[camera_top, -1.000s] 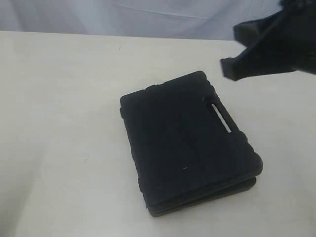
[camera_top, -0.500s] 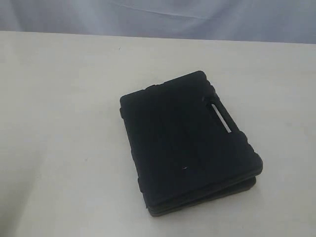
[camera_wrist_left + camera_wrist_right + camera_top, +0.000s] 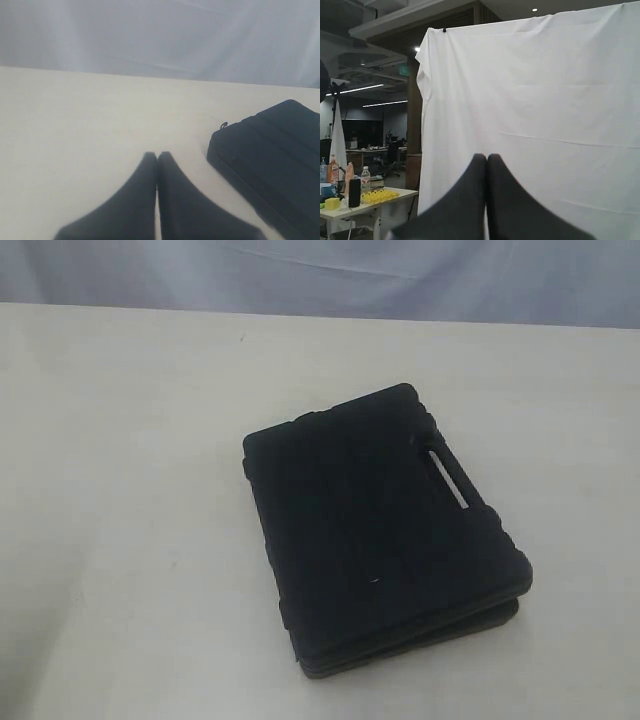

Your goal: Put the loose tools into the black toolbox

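The cream-white table (image 3: 120, 490) carries one item, the black toolbox (image 3: 380, 530). The toolbox lies flat and closed, ribbed shell upward, its two halves stacked edge to edge. Its slot handle (image 3: 446, 478) runs along its right-hand edge. Tabletop shows on every side of the toolbox, widest to its left. A small dark speck (image 3: 240, 338) marks the surface beyond it.

The left gripper (image 3: 157, 155) has its two dark tapered fingers pressed together, tips touching, over a pale cream tabletop (image 3: 75, 125). A closed black ribbed plastic toolbox (image 3: 272, 167) lies flat nearby, apart from them. A white cloth backdrop (image 3: 150, 35) hangs at the table's far edge.
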